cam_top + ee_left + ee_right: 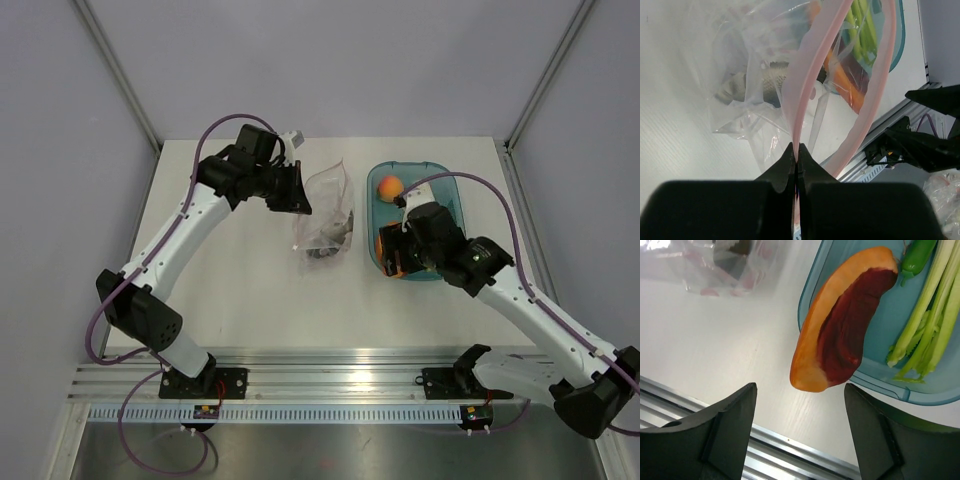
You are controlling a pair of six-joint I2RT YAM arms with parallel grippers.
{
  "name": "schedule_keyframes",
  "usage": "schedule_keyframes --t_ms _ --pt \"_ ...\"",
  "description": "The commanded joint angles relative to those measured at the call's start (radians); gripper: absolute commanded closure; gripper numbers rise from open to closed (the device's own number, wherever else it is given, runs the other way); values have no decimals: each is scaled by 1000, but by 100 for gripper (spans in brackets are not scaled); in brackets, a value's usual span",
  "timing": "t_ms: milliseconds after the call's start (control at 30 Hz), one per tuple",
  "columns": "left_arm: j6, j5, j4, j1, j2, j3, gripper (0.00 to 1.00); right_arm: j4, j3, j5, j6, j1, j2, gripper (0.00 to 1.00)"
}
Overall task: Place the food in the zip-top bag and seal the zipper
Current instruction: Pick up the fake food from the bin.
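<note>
The zip-top bag (325, 210) lies crinkled at mid-table. My left gripper (297, 193) is shut on its pinkish-red zipper (810, 65), pinching the strip at my left gripper's (796, 149) tips; the mouth gapes in a loop. A whitish-grey piece (769, 81) lies inside the bag. My right gripper (800, 387) is open, well above the lower tip of the orange-and-red wedge (840, 325), which leans over the teal tray's rim (812, 290). Light green stalks (930, 305) and a dark green chili (917, 255) lie in the tray. The peach (390, 187) sits at the tray's far end.
The teal tray (455, 195) stands right of the bag, with my right gripper (393, 252) over its near-left corner. An aluminium rail (330, 385) runs along the near table edge. Grey walls enclose the table on three sides.
</note>
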State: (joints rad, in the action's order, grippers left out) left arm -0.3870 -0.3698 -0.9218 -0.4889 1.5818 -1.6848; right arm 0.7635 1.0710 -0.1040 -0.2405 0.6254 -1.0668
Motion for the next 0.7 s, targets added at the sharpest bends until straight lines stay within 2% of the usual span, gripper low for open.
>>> schedule_keyframes --t_ms 0,100,233,367,667 --pt "-32 -8 34 6 20 -42 100 31 -3 -224 95 132 10 22" --pt "-32 -8 15 6 40 -73 100 13 -34 -304 164 197 13 21" --pt "-30 -15 -21 6 70 -139 100 -56 -85 -300 234 249 50 20" --pt "-29 -26 -34 9 86 -176 100 -96 -137 -280 296 257 73 19" --pt "-18 -34 -48 10 95 -188 100 -227 -203 -318 365 257 -41 19"
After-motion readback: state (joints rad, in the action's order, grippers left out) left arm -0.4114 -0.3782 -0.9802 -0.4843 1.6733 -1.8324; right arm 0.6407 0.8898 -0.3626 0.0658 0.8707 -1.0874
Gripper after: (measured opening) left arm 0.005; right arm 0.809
